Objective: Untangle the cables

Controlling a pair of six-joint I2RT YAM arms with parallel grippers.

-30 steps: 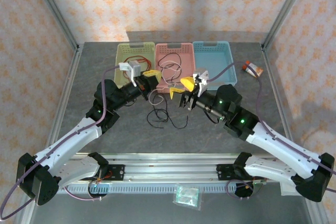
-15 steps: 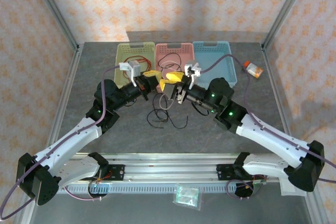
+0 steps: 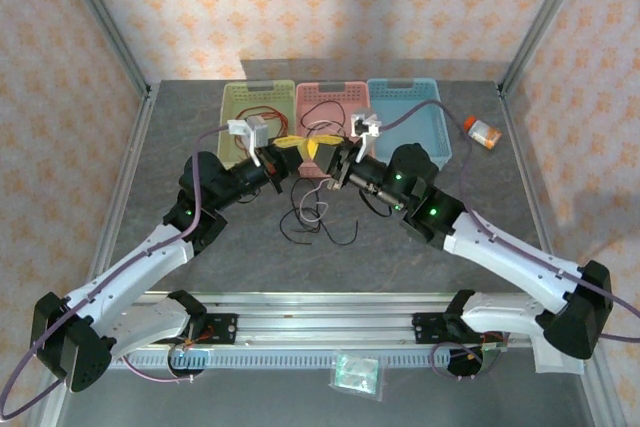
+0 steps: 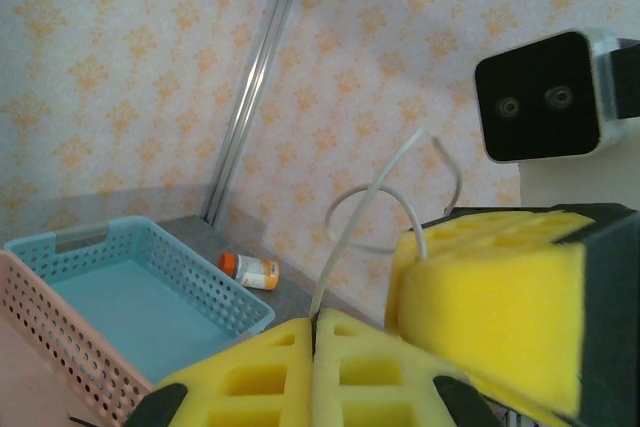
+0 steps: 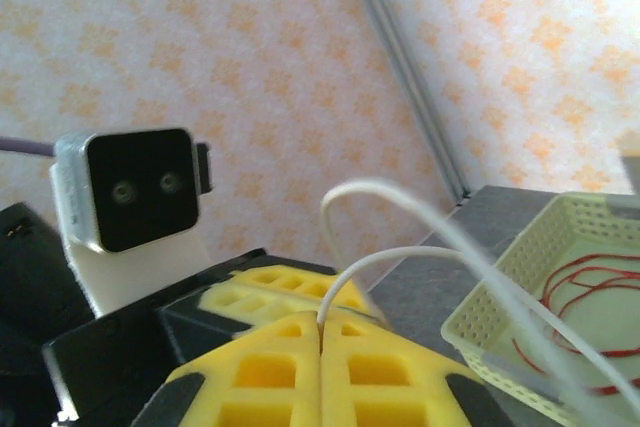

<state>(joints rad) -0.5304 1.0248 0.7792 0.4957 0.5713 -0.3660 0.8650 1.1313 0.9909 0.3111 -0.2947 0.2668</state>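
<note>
Swinging leftward, the right pincer is meeting the left pincer. Both are clamping the white cable above the desk, by the pink basket, probably handing it over from left to right.

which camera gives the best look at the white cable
Right wrist: the white cable leaves the shut right end effector and loops up, large and clear. Left wrist shows it rising from the shut left end effector in a thinner loop. Top external shows a faint strand beneath both.
</note>
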